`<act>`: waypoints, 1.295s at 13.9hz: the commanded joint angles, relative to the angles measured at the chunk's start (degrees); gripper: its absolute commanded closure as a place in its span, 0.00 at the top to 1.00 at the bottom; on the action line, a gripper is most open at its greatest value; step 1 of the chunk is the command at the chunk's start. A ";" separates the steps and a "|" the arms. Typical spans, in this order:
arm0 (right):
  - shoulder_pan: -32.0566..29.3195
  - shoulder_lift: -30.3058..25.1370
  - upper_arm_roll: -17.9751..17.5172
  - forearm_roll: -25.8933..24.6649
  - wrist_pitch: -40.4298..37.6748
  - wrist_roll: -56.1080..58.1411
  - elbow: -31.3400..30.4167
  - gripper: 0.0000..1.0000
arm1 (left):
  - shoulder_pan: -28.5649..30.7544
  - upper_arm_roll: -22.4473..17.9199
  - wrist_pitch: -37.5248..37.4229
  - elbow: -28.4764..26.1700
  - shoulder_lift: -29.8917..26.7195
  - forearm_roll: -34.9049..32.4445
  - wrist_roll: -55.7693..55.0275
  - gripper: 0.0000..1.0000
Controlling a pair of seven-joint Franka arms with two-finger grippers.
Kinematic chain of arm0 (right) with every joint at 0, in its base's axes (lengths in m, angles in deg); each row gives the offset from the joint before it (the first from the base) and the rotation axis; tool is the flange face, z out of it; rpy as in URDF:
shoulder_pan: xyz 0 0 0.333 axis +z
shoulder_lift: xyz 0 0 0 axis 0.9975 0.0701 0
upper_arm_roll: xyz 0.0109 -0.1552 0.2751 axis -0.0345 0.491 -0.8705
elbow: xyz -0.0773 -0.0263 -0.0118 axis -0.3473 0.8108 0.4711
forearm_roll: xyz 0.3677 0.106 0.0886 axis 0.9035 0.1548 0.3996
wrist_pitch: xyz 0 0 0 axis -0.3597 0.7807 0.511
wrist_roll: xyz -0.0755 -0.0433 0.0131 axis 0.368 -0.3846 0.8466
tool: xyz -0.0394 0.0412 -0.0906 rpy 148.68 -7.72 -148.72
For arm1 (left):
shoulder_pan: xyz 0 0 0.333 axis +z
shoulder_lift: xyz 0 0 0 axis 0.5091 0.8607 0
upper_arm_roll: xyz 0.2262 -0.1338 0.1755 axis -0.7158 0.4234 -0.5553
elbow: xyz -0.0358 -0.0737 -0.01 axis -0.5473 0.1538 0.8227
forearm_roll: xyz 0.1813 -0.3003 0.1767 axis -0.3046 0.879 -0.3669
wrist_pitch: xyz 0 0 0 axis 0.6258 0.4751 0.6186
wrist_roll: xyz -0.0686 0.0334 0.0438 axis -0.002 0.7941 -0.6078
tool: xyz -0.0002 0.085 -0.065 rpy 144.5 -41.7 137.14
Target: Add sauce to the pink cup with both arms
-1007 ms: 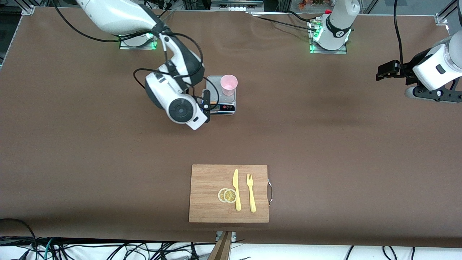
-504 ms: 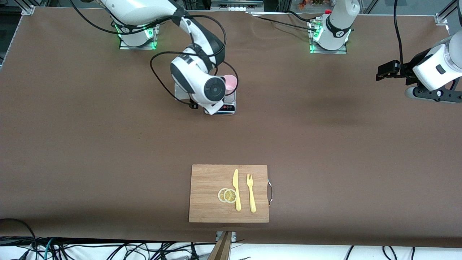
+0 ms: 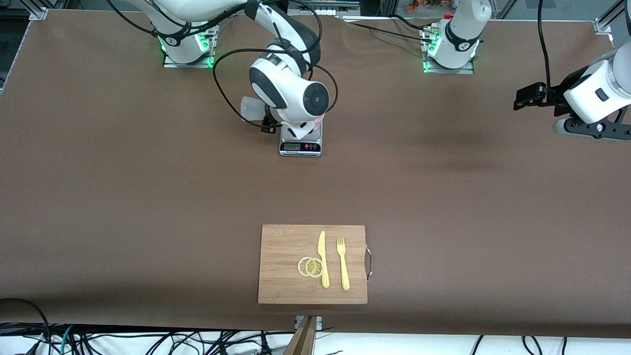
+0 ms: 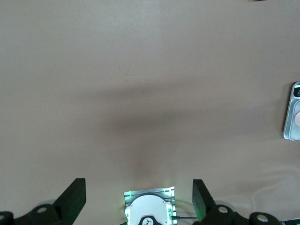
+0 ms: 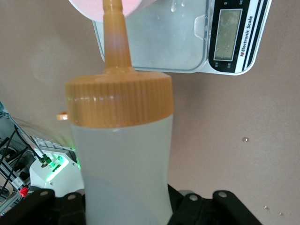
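1. The brown table (image 3: 148,197) is taken as the ground, and the small silver digital kitchen scale (image 3: 300,143) as the landmark; a bamboo cutting board (image 3: 286,276) with a yellow plastic knife (image 3: 323,259), a yellow plastic fork (image 3: 342,264) and two lemon slices (image 3: 310,266) lies much nearer to the front camera than the scale and plays no part.
2. The task is judged to be at the pouring stage: the bottle is already picked up, carried over the scale and tipped, while no sauce is seen leaving the nozzle, so the squeezing itself appears to be left.
3. The right gripper (image 5: 126,206) is held over the scale, its fingers clamped on the lower body of the small translucent whitish squeeze bottle with an orange nozzle cap (image 5: 123,154).
4. The bottle's nozzle is aimed at the rim of the small pale pink plastic cup (image 5: 126,5), which stands on the scale's platform; whether the tip is inside the rim cannot be told.
5. The left gripper (image 4: 139,197) waits well apart from the scale, toward the left arm's end of the table, over bare tabletop, its fingers (image 4: 75,194) spread wide and holding nothing.
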State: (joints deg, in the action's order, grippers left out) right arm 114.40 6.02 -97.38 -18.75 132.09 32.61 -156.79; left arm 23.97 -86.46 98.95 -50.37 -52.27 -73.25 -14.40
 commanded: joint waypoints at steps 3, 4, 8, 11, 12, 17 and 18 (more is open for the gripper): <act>2.51 -1.23 -0.49 -4.16 -1.28 -1.63 -0.74 0.00 | 0.30 0.21 -0.52 1.60 0.66 -1.22 1.42 1.00; 2.95 -1.23 -0.49 -4.60 -1.28 -1.72 -0.74 0.00 | 0.30 0.21 -0.52 1.60 0.66 -1.22 1.42 1.00; 4.28 -0.97 -0.49 -6.10 -3.30 -3.12 -0.65 0.00 | 0.39 0.21 -0.52 1.60 0.66 -1.13 1.50 1.00; 4.45 -0.79 -0.49 -6.44 -3.04 -3.12 -0.56 0.00 | 0.30 0.21 -0.52 1.60 0.66 -1.13 1.42 1.00; 4.45 -0.79 -0.49 -6.53 -3.04 -3.21 -0.56 0.00 | 0.30 0.21 -0.52 1.60 0.66 -1.13 1.42 1.00; 4.37 -0.88 -0.49 -6.45 -2.60 -3.13 -0.48 0.00 | 0.39 0.21 -0.52 1.60 0.83 -1.13 1.42 1.00; 3.58 -1.14 -0.40 -6.10 -2.16 -2.60 -0.48 0.00 | 0.30 0.21 -0.52 1.60 0.83 -1.13 1.42 1.00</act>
State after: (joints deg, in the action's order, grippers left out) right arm 118.99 6.02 -97.41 -24.32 130.15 29.97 -157.03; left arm 23.99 -86.46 98.95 -50.37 -52.18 -73.25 -14.40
